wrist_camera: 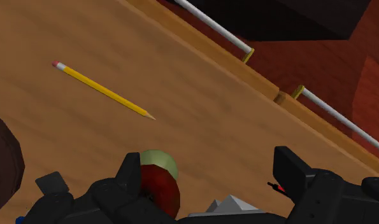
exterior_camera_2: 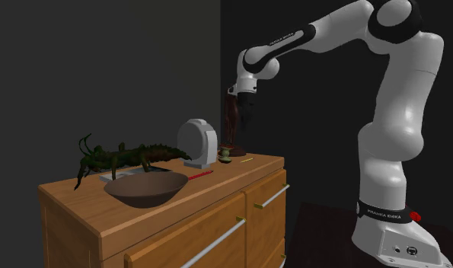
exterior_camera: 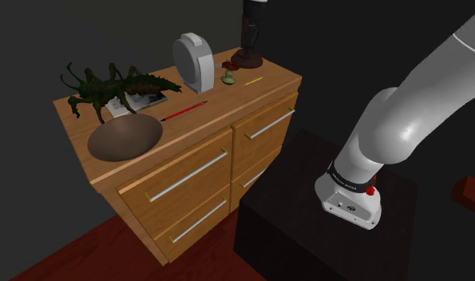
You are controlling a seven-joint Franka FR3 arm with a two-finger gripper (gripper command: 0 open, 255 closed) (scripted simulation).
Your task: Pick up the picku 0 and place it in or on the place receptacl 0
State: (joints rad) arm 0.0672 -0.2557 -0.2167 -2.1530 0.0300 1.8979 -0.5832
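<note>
Claw [wrist_camera: 207, 159] hung above one end of the dresser [exterior_camera: 188, 180] top, fingers apart, holding nothing. Almost directly beneath it sat a small green-and-red fruit [wrist_camera: 160, 173], resting on the wood. It lay inside the gap between the fingers but close under one of them, and touched neither. The second exterior view showed clear air between fingertips and fruit, so the claw was above grasp height. A yellow pencil [wrist_camera: 102, 89] lay on the wood just beyond the fruit, also below the claw and apart from the fruit. The task names were garbled. Judged the fruit to be the pick item, since the claw sat over it, though the pencil could not be ruled out. Judged the brown bowl [exterior_camera: 124, 137] to be the receptacle. It stood well away from the claw at the opposite end of the top, with a white round object [exterior_camera: 194, 64] and a red pencil [exterior_camera: 184, 111] in between, and it was empty. Progress: approach roughly made; nothing gripped, lifted or delivered. Left to do: centre the fruit between the fingers, descend, close, lift, carry across to the bowl, release.
</note>
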